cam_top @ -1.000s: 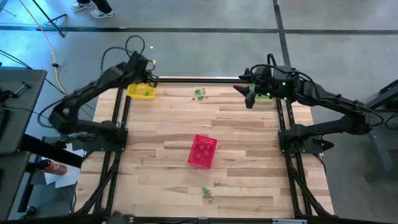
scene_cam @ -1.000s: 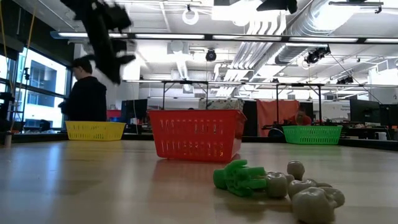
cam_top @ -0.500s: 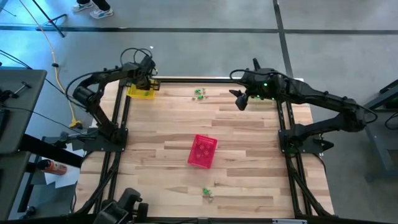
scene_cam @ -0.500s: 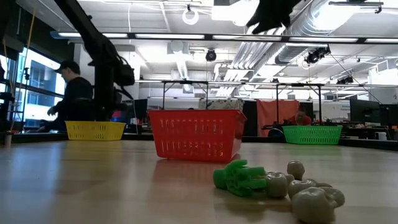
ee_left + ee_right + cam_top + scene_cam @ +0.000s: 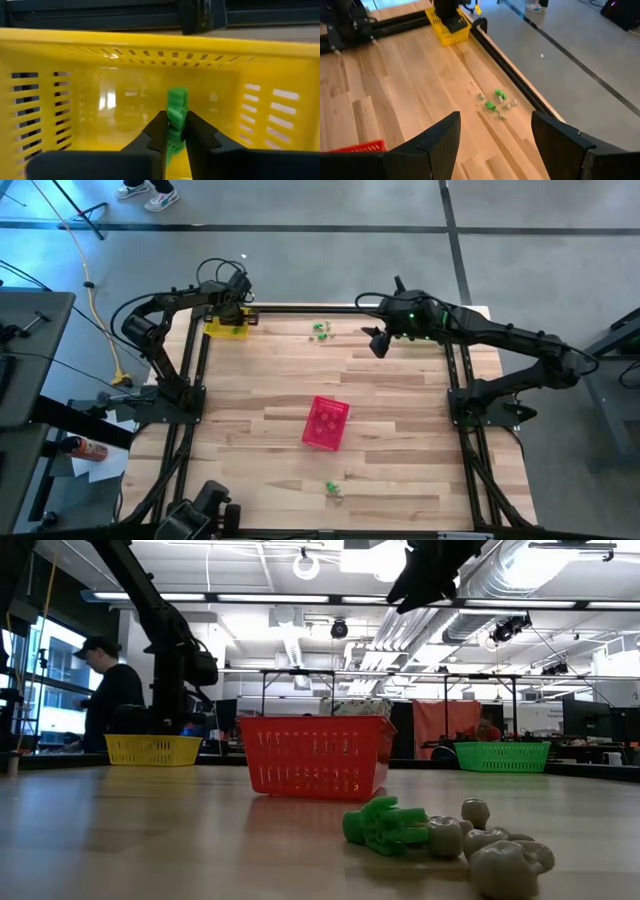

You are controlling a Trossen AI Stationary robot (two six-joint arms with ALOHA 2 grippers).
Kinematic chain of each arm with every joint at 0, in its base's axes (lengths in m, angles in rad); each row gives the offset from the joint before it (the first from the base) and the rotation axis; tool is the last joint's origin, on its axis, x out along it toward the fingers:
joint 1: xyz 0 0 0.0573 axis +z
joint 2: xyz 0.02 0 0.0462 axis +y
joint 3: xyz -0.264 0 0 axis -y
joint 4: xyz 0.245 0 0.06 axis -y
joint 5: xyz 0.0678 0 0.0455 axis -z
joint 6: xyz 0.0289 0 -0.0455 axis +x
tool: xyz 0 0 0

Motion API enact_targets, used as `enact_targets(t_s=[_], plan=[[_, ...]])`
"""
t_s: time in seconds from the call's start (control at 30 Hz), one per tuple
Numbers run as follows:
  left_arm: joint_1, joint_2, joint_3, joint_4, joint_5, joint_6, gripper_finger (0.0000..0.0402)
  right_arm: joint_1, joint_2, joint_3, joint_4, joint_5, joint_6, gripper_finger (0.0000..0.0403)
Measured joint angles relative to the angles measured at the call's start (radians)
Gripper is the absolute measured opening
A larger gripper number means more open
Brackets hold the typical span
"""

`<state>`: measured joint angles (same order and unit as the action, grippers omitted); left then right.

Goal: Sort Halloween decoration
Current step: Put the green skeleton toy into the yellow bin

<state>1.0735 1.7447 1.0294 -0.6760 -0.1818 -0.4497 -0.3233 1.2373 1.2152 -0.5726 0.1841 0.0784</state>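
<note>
Upright green trinket (image 5: 176, 112), left tool (image 5: 173, 131) pinching, yellow basket (image 5: 60, 90)

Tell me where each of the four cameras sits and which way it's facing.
High view: overhead, straight down on the table; both arms show.
Low view: table height, level past the red basket; arms enter from above.
Left wrist view: left pincer, its fingers around a green trinket inside the yellow basket.
Right wrist view: open right pincer, facing the trinket cluster.
Shared: yellow basket in all four.
</note>
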Motion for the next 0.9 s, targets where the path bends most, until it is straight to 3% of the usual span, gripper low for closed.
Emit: enact_targets(t_s=[0.33, 0.57, 0.77, 0.9], plan=[[-0.008, 0.000, 0.021, 0.027, -0.011, 0.010, 0.0119, 0.000, 0.000, 0.000, 0.023, 0.000, 0.000, 0.0239], [0.001, -0.014, 0.104, -0.055, -0.001, 0.053, 0.0165, 0.000, 0.000, 0.000, 0.023, 0.000, 0.000, 0.0239], [0.000, -0.119, 0.193, -0.081, 0.043, 0.066, 0.0174, 0.000, 0.000, 0.000, 0.070, 0.000, 0.000, 0.0239], [-0.011, -0.244, 0.217, -0.015, 0.078, 0.059, 0.0171, -0.005, 0.000, 0.000, 0.119, -0.002, -0.001, 0.0239]])
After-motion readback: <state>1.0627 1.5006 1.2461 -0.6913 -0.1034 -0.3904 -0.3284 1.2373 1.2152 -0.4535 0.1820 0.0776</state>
